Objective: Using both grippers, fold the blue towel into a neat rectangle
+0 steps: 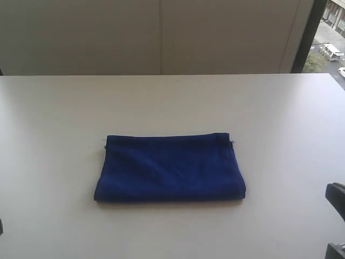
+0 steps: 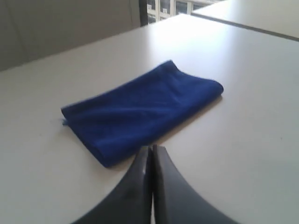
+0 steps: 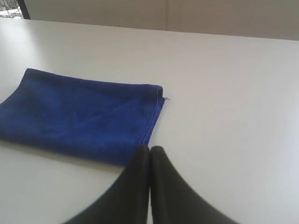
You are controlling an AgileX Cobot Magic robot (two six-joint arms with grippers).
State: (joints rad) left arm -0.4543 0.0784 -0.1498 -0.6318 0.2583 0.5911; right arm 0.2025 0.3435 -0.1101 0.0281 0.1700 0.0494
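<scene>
Exterior view: the folded blue towel lies mid-way across the counter, long axis 9-to-3 o'clock, at 2 o'clock from my left fingers and 10 o'clock from my right fingers, both pairs pressed together, empty, about equally near.

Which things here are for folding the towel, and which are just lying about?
For the job:
blue towel, lying folded
left pincer, shut, holding nothing
right pincer, shut, holding nothing

Just there:
white table under the towel
window in the far corner
</scene>
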